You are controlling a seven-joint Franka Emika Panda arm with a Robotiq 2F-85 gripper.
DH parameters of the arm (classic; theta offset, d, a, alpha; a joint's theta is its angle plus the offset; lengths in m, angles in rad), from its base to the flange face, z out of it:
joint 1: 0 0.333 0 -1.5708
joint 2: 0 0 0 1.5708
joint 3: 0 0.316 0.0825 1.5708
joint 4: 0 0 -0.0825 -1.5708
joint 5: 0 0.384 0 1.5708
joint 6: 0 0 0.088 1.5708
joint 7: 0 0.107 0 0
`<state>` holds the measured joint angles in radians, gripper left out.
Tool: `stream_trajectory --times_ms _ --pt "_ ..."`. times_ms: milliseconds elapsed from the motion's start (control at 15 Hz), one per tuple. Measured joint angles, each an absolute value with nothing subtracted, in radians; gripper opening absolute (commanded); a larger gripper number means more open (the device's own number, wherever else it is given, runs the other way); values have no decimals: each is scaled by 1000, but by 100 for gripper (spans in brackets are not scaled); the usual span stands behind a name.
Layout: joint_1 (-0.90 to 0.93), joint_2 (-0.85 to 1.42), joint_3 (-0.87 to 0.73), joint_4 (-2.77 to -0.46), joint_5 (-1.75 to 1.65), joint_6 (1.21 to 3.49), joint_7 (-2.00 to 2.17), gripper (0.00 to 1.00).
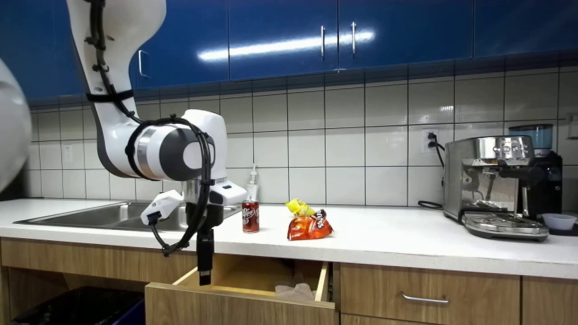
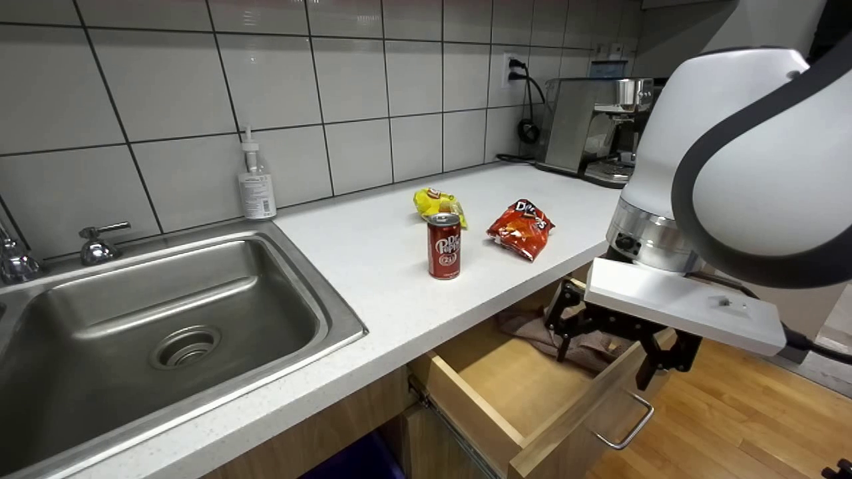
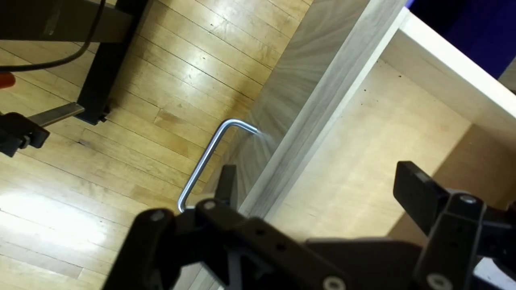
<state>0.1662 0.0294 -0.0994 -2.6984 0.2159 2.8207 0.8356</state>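
My gripper [image 2: 604,364] is open and empty, pointing down at the pulled-out wooden drawer [image 2: 586,406]. It also shows in an exterior view [image 1: 205,276] and in the wrist view [image 3: 316,175]. In the wrist view one finger is on the outer side of the drawer's front panel [image 3: 318,117], near the metal handle [image 3: 207,153]. The other finger is over the drawer's inside. I cannot tell whether either touches the panel. A brownish cloth [image 1: 298,291] lies in the drawer. A red soda can [image 2: 444,246], a red chip bag [image 2: 522,229] and a yellow chip bag [image 2: 436,203] are on the white counter.
A steel sink [image 2: 293,293] and a soap bottle [image 2: 257,193] are beside the can. A coffee machine [image 1: 492,180] stands farther along the counter [image 1: 406,239]. Blue cabinets [image 1: 284,40] hang above. A bin [image 1: 81,307] is under the sink side.
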Motion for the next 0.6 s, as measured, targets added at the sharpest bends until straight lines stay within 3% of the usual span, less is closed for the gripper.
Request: stream_trajectory --times_ms 600 --pt "148 30 -76 -2699 210 2830 836 100"
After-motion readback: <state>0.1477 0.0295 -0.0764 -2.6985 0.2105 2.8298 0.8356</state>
